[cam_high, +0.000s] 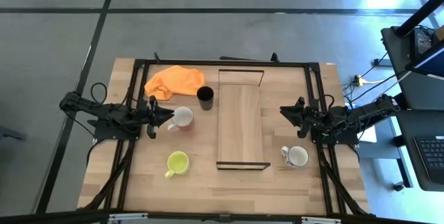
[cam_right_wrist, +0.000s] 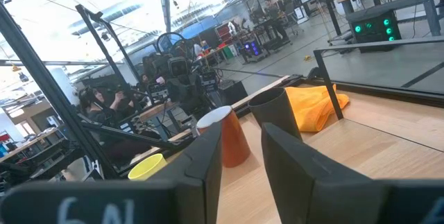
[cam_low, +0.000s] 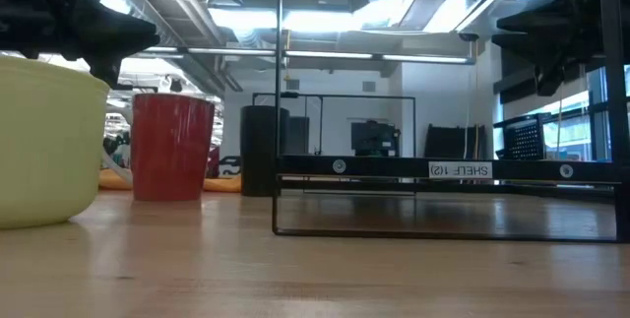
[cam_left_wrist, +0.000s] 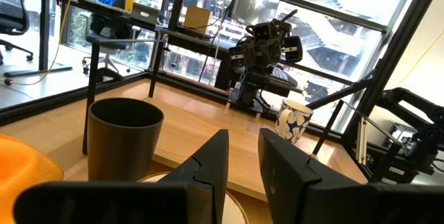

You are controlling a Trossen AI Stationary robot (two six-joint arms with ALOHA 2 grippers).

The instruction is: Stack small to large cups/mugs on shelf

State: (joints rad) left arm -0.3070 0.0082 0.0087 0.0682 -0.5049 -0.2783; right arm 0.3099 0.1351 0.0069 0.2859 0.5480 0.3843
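So the shelf (cam_high: 241, 118) sits lengthwise in the middle of the tabletop (cam_high: 139, 182), running from the far edge toward the near edge, and there's nothing on it. None of the mugs are stacked.

The black cup (cam_high: 205, 97) stands just off the shelf's left side, near the far edge, with the orange cloth (cam_high: 174, 82) bunched up right beside it toward the far-left corner. The red-brown mug (cam_high: 182, 118) is a bit nearer than the black cup, white on the inside. The yellow-green mug (cam_high: 177, 162) is closer to the near edge on the left half, handle pointing to the near-left corner. The white mug (cam_high: 296, 156) is on the other side, just past the shelf's near-right corner; from the left wrist camera it has a blue pattern.

The left gripper (cam_high: 166, 117) hangs at the left side, tips right by the red-brown mug, not holding it. Its fingers (cam_left_wrist: 211, 161) have a narrow gap with nothing between them. The right gripper (cam_high: 284, 112) hovers near the right edge, well apart from the white mug, fingers (cam_right_wrist: 205, 158) also slightly parted and empty.
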